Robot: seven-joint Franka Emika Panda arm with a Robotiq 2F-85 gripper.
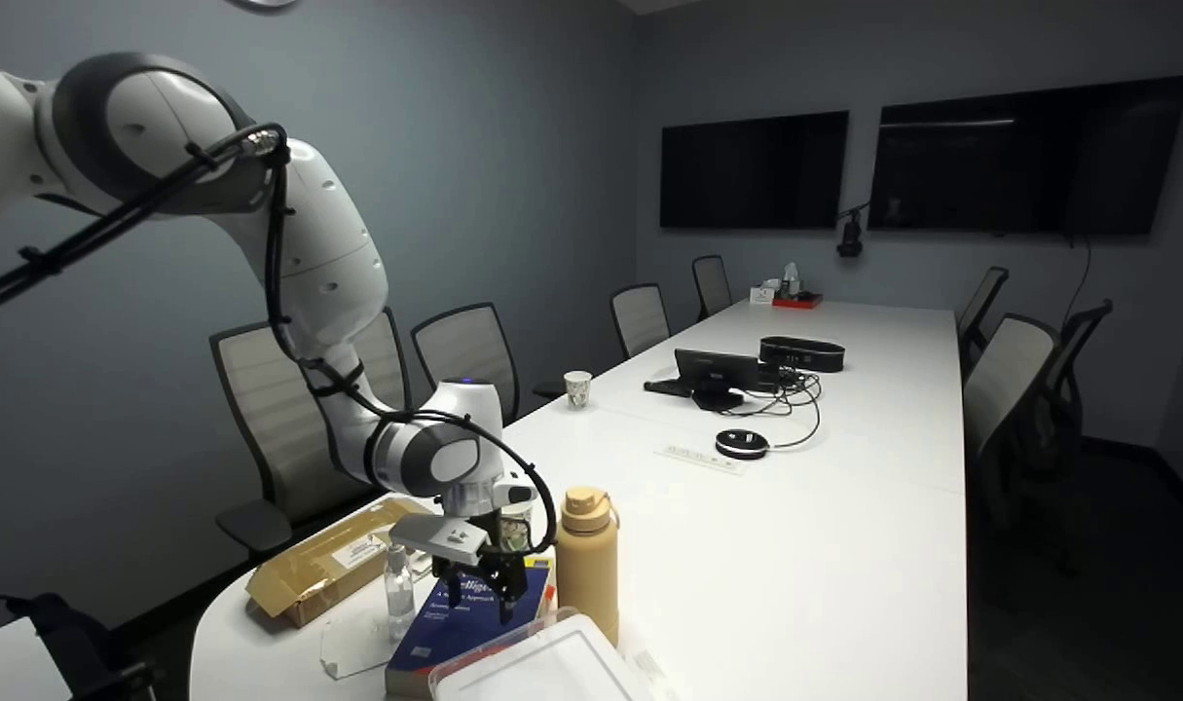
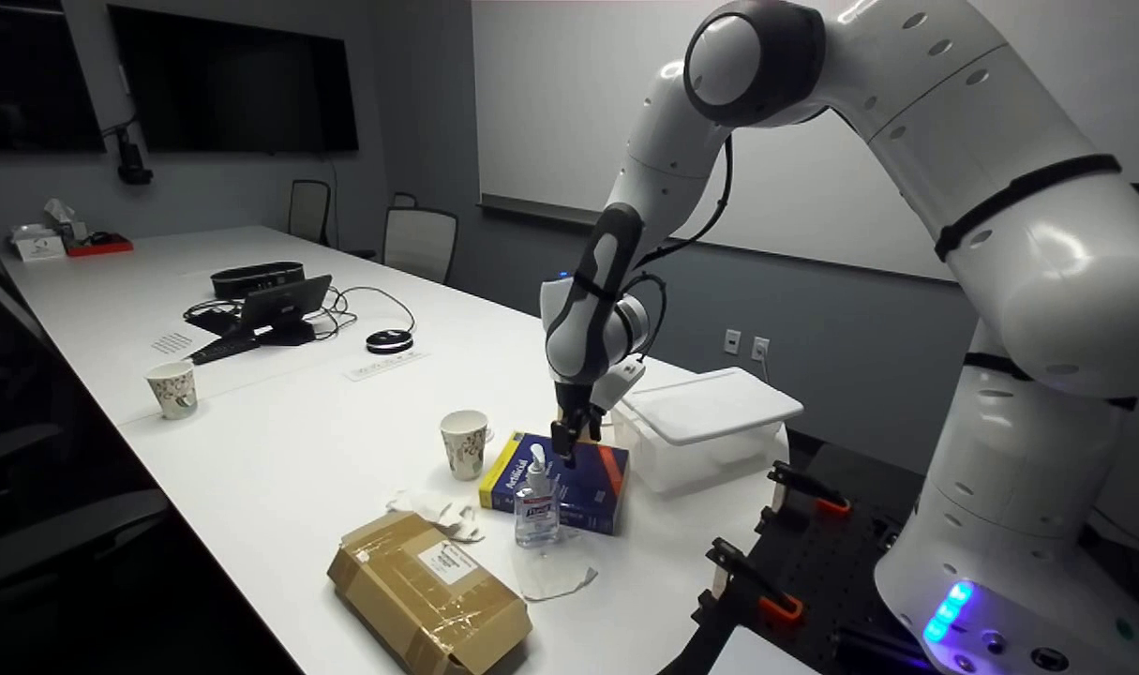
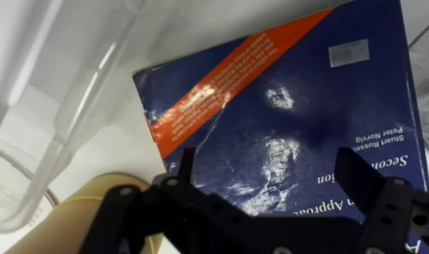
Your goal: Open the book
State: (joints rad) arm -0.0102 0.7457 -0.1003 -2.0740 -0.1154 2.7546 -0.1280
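In an exterior view, a clear plastic bin is topped by a white lid. Transparent liquid is held in the sanitizer, set just beside the book, which is laid flat and closed on the white surface. One patterned paper cup is placed near the book, another well apart; a cardboard carton is covered in glossy tape.

In an exterior view, a smooth, cylindrical tan bottle is stood just beside the book.

In the wrist view, the book's glossy, creased dark-blue cover is crossed by an orange band. The tool is seen released, its fingers parted above the cover.
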